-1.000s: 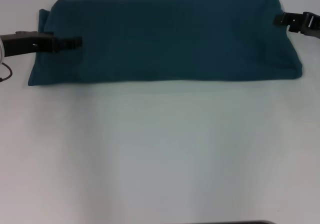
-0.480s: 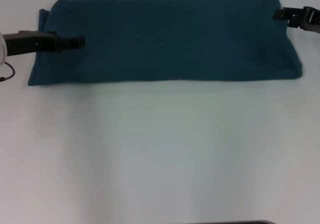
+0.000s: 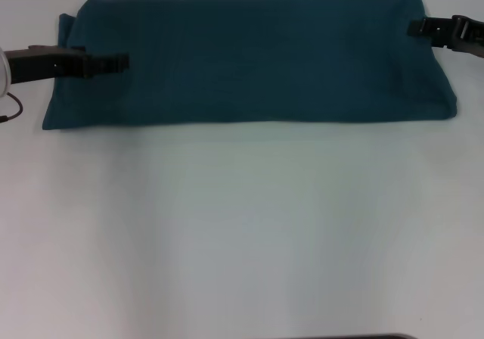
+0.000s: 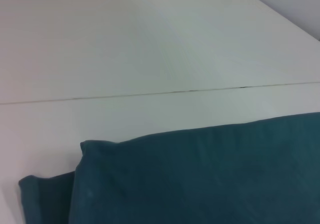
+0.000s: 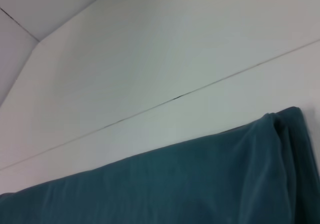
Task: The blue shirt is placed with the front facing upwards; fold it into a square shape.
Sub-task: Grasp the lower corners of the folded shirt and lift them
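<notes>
Matt, soft-looking cloth on shirt (image 3: 257,55), faint creases near folded ends. Smooth, matt white table (image 3: 242,233), thin dark seam line visible in wrist views. Black, matt plastic-looking left gripper (image 3: 113,63) and right gripper (image 3: 417,27).

There is one blue shirt (image 3: 249,55), folded into a long band that lies across one white table (image 3: 242,233). There are two grippers: the left gripper (image 3: 119,63) is over the left end of the band, and the right gripper (image 3: 416,27) is at the right end near the far corner. One thin dark seam (image 4: 150,93) runs across the table beyond the shirt.
</notes>
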You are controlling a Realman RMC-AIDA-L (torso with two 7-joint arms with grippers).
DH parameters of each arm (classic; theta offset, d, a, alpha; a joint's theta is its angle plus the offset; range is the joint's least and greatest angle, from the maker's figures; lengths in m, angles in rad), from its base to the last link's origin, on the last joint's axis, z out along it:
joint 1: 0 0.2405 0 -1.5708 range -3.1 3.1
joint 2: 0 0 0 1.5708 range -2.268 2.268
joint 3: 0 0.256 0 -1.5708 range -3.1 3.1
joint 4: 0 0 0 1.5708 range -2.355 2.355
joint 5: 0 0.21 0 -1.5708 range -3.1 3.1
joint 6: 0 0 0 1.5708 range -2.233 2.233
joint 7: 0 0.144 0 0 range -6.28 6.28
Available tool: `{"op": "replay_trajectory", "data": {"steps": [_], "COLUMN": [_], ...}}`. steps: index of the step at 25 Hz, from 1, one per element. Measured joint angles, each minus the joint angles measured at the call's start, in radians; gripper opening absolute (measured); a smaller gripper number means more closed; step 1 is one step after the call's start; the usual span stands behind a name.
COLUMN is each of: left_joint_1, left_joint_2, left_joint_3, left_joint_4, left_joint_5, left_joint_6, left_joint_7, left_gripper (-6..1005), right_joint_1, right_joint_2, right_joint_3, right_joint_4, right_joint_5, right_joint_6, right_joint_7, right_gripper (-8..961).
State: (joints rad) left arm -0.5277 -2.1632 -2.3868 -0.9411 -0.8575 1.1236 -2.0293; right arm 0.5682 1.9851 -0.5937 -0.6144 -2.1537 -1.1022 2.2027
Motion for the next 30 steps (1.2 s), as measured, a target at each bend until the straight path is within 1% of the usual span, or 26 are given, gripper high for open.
{"op": "replay_trajectory", "data": {"steps": [7, 12, 21, 28, 30], "left_joint_1": [0.002, 0.007, 0.009, 0.009, 0.009], "left_joint_2": [0.002, 0.002, 0.002, 0.002, 0.002], "left_joint_3": [0.0, 0.0, 0.0, 0.0, 0.0], "left_joint_4": [0.001, 0.0, -0.003, -0.004, -0.003], "left_joint_5": [0.0, 0.0, 0.0, 0.0, 0.0], "left_joint_6": [0.001, 0.0, 0.001, 0.001, 0.001], "left_joint_7": [0.0, 0.001, 0.004, 0.005, 0.005], "left_gripper": [920, 920, 919, 920, 921], "right_joint_1": [0.007, 0.007, 0.009, -0.01, -0.017], "right_joint_2": [0.009, 0.01, 0.01, 0.008, 0.004], "right_joint_3": [-0.001, -0.003, -0.003, 0.013, 0.02], "right_joint_4": [0.004, 0.005, 0.019, 0.013, 0.012], "right_joint_5": [0.0, 0.0, -0.015, -0.006, -0.006], "right_joint_6": [0.026, 0.03, 0.041, 0.04, 0.041], "right_joint_7": [-0.006, -0.008, -0.008, -0.009, -0.009], "right_gripper": [569, 372, 172, 15, 15]}}
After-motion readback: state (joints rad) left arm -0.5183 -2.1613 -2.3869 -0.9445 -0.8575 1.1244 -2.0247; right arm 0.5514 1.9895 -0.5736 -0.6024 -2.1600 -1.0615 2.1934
